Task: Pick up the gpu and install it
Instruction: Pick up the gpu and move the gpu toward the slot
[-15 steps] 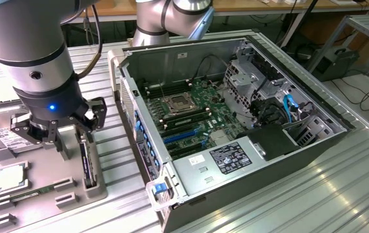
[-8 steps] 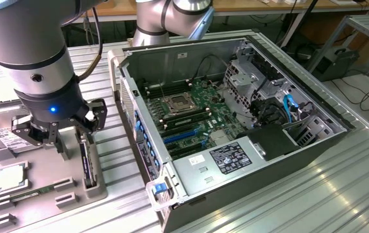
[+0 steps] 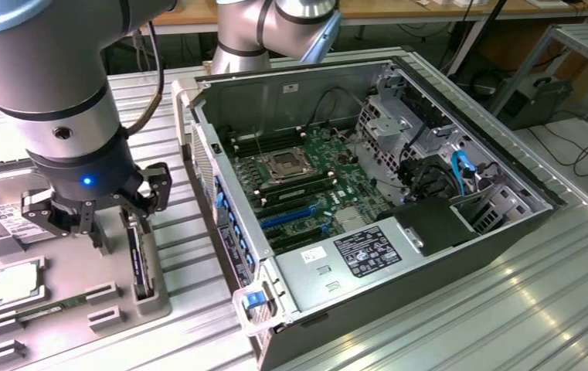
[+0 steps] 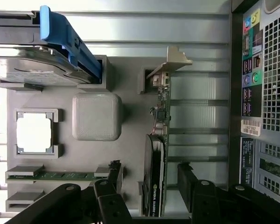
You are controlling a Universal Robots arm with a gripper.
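Tool was hanging wide open in the exterior view, fingers spread to either side of the gpu and not clamped on anything. The gpu stood on its edge in a slot of the gray parts tray, along the tray's side nearest the PC case. Same tray also carried a CPU, a green memory stick and a hard drive, all further toward the exterior view's left. The case lay open on the metal worktop with its motherboard facing up.

Wrist view was the better look: the tool had a black finger on each side of the gpu, with a gap on both sides, so no contact that I could see. The card's silvery bracket sat at the end away from the fingers. Also in shot were a gray block, the CPU, the memory stick, the hard drive with a blue rail, and the case's rear ports.
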